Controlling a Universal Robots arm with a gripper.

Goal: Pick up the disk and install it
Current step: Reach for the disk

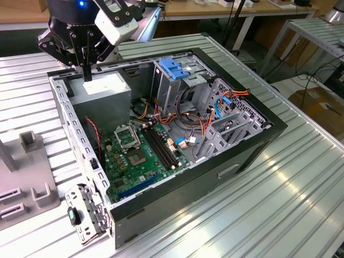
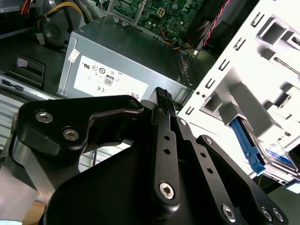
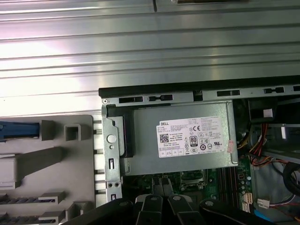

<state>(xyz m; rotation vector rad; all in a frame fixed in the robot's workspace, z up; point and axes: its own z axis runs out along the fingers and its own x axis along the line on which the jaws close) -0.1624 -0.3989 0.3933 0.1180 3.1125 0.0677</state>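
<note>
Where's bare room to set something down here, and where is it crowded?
Free: ribbed table on the exterior view's right of the computer case. Crowded: case interior with cables, and the grey fixture side.

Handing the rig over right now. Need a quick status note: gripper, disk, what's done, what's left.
Gripper: looks shut and empty, hanging over the power supply inside the open case.
Disk: outside the case, just past its side wall in the second wrist view; not gripped.
Drive cage: in the case, blue latch on top.
Done: nothing that shows.
Left: both the pick and the install.
</note>
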